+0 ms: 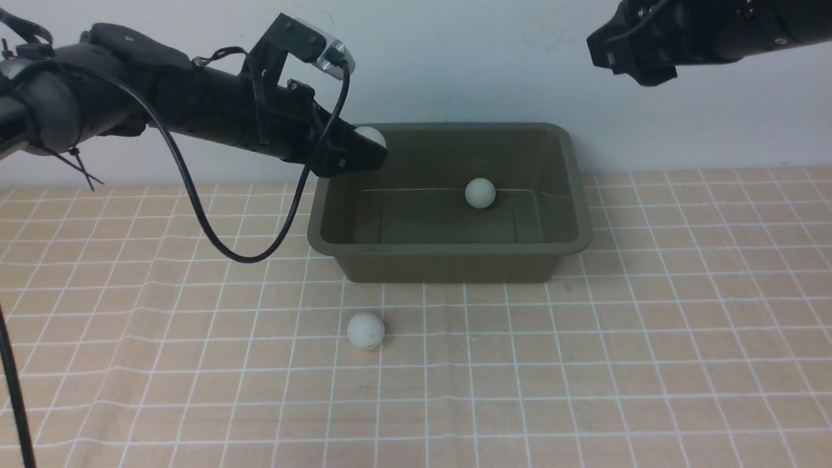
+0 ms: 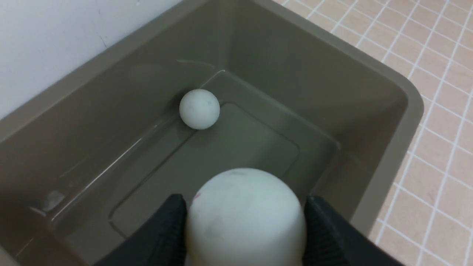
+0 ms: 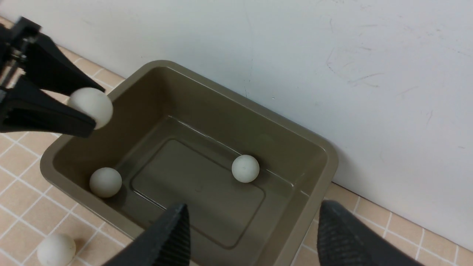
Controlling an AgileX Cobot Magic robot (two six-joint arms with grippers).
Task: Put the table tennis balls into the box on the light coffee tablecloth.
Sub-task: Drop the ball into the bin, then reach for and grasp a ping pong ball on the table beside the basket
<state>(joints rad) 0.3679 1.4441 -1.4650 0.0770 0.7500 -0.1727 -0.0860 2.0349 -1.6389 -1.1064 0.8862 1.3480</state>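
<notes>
Table tennis ball [image 1: 371, 134] pinched in left tool [image 1: 374, 147] over box [image 1: 448, 268], right tool [image 3: 253, 216] wide, seemingly empty

A plain wall [image 1: 468, 58] fills the back of the scene. It is pale, whitish-grey and matte, and runs the full width of the front view. Seen closer from the right wrist camera, its surface carries faint grey scratches [image 3: 351, 72] and a thin vertical hairline [image 3: 247, 75] — otherwise it looks smooth and evenly lit.
</notes>
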